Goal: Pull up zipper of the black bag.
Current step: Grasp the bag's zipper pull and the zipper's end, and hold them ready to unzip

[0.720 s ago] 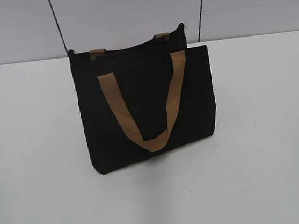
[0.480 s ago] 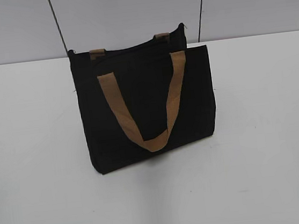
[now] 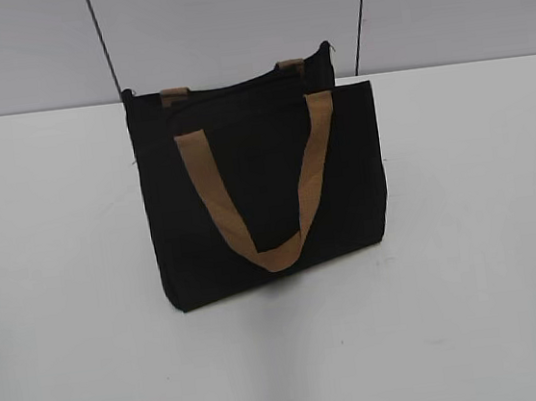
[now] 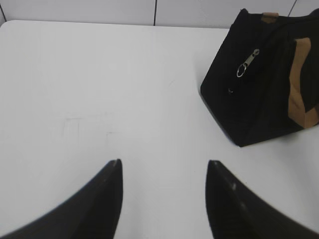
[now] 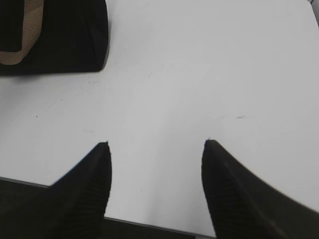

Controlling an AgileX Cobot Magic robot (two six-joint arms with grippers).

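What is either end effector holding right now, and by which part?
Nothing is held. The left end effector and the right end effector are both open over the bare table, apart from the black bag.

Table (image 3: 485,234): white, matte, fills most of each view; faint scuff marks (image 4: 79,127).
Wall (image 3: 228,21): pale grey panels behind the table.
Panel seams (image 3: 102,45): two dark, slightly slanted lines.
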